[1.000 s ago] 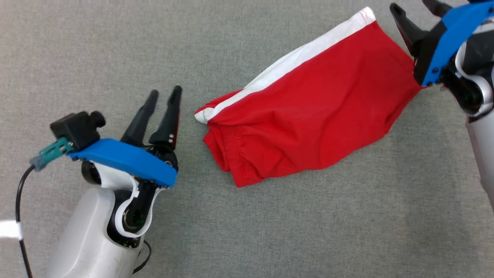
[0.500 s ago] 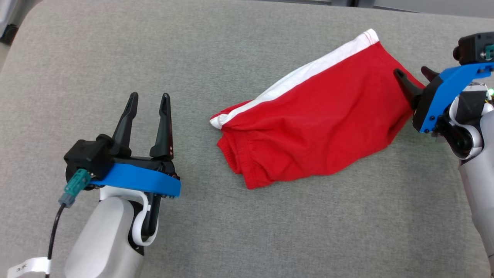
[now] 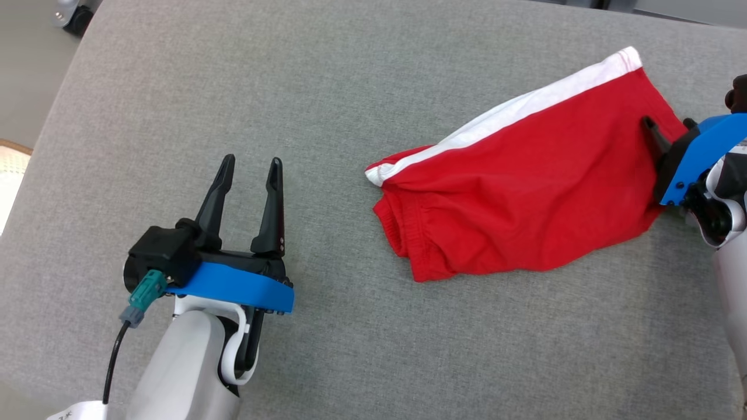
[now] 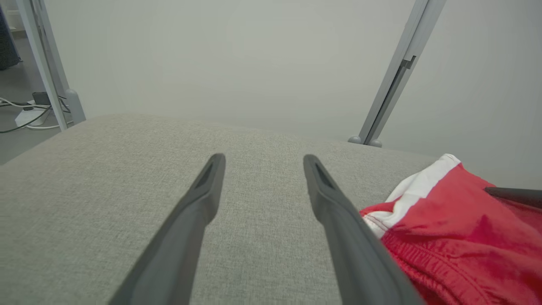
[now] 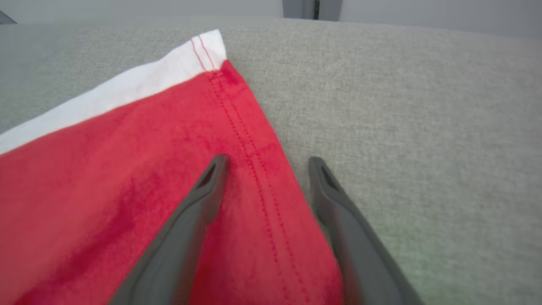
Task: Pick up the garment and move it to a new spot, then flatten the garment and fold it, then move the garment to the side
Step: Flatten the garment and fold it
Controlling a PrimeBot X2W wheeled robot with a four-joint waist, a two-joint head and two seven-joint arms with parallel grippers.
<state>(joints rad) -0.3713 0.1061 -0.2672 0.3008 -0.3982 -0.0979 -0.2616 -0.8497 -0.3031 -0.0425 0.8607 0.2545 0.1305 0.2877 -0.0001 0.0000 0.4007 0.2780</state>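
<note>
The garment [image 3: 525, 175] is a pair of red shorts with a white side stripe, lying loosely folded on the grey cushioned surface [image 3: 327, 81]. My left gripper [image 3: 252, 160] is held open above the bare cushion, well to the left of the garment's waistband end. In the left wrist view the left gripper [image 4: 263, 159] is spread, with the garment [image 4: 457, 237] at the lower right. My right gripper [image 3: 668, 123] is open at the garment's right hem. In the right wrist view the right gripper [image 5: 268, 160] straddles the stitched hem of the garment [image 5: 127, 169], one finger over red cloth, the other over cushion.
The cushion's left edge [image 3: 52, 134] drops to the floor, where a wheel [image 3: 70, 14] shows at the top left. Beyond the far edge stand metal frame posts [image 4: 394, 80], with cables [image 4: 25, 120] on the floor at the left.
The head camera has shifted, so the whole picture moved. My right gripper has come nearer along the garment's right hem and partly over it. My left gripper stands farther left of the garment, still open.
</note>
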